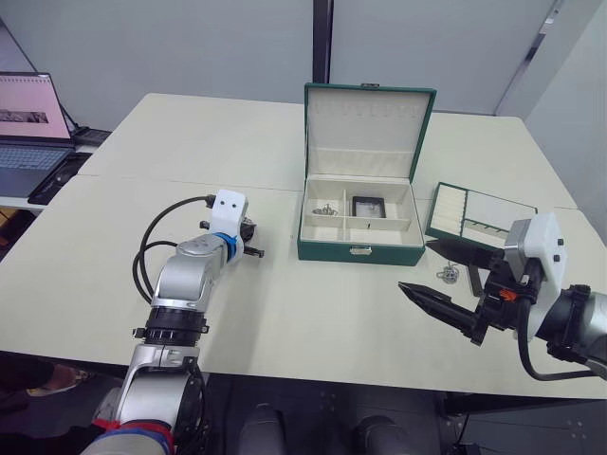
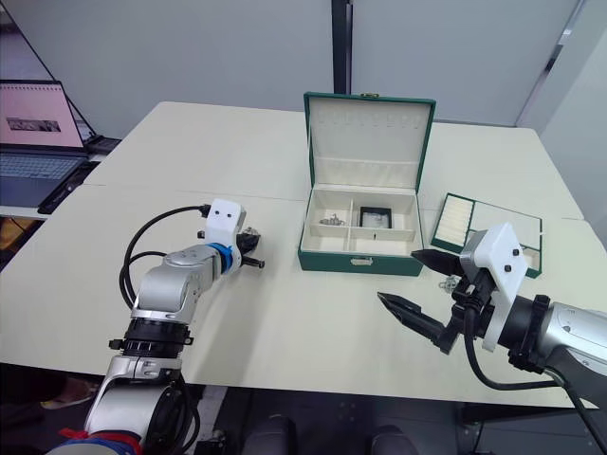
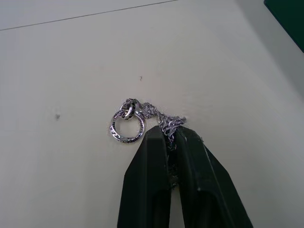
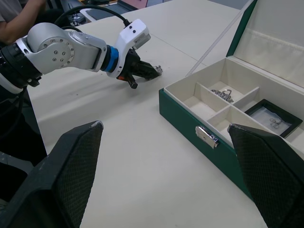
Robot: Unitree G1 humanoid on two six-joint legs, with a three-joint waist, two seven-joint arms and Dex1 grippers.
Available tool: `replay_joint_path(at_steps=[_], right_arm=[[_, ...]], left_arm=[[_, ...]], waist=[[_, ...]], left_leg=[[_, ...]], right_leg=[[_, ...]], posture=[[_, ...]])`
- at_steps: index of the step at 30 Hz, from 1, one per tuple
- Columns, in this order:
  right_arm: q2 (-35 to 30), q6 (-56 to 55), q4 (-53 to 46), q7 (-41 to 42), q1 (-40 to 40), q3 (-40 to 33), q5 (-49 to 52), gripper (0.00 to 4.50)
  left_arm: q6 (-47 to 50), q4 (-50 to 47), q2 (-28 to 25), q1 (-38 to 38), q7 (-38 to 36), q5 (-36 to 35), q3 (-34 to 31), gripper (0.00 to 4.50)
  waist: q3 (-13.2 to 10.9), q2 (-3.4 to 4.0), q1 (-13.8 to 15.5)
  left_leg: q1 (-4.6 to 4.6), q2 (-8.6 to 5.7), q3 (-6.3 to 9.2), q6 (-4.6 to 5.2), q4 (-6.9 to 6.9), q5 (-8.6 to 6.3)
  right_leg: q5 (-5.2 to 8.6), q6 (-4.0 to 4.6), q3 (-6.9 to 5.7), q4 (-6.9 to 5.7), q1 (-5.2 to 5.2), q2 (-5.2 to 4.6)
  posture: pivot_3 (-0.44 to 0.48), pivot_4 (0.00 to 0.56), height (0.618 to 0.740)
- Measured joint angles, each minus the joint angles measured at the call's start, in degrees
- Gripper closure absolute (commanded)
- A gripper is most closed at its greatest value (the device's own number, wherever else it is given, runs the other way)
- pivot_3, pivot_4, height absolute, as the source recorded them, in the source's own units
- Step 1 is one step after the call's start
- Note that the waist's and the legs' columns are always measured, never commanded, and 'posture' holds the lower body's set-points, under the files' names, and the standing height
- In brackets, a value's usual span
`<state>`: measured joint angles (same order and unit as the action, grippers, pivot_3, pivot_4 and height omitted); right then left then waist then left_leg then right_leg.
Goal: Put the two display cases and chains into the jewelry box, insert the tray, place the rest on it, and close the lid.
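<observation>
The dark green jewelry box (image 1: pixel 360 251) stands open mid-table, its lid (image 1: pixel 368 118) upright behind it. One display case (image 1: pixel 366 206) lies in a back compartment, and a silver chain (image 1: pixel 324 209) lies in the compartment beside it. My left gripper (image 3: pixel 168 134) rests on the table to the left of the box, shut on another silver chain (image 3: pixel 161 119) that carries a ring (image 3: pixel 127 127). The tray (image 1: pixel 474 216) lies to the right of the box. My right gripper (image 1: pixel 417 265) hovers open in front of the tray, holding nothing.
A small silver piece (image 1: pixel 450 275) lies on the table between the right fingers and the tray. A laptop (image 1: pixel 28 123) sits on a side desk at the far left. A seam (image 1: pixel 190 182) crosses the table left of the box.
</observation>
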<state>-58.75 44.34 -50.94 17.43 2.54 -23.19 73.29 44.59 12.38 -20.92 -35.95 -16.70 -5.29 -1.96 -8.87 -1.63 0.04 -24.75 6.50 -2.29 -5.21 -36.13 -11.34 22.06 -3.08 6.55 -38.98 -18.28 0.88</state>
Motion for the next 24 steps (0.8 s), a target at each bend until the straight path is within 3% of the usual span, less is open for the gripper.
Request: replay_joint_path(at_steps=[17, 24], right_arm=[[-0.45, 0.00, 0.00, 0.44, 0.35, -0.25, -0.01, 0.00], [-0.74, 0.00, 0.00, 0.54, 0.34, -0.26, 0.02, 0.00]], left_arm=[[-0.33, -0.20, 0.50, -0.17, 1.00, 0.32, 0.07, 4.49], [2.13, -9.33, -0.61, -0.27, 1.16, 0.59, 0.38, 4.49]], waist=[[-0.01, 0.00, 0.03], [-0.01, -0.01, -0.02]], left_leg=[[0.00, 0.00, 0.00, 0.00, 0.00, 0.00], [-0.01, 0.01, 0.01, 0.00, 0.00, 0.00]], right_leg=[[0.00, 0.00, -0.01, 0.00, 0.00, 0.00], [0.00, 0.00, 0.00, 0.01, 0.00, 0.00]], posture=[[0.000, 0.150, 0.740], [0.000, 0.150, 0.740]])
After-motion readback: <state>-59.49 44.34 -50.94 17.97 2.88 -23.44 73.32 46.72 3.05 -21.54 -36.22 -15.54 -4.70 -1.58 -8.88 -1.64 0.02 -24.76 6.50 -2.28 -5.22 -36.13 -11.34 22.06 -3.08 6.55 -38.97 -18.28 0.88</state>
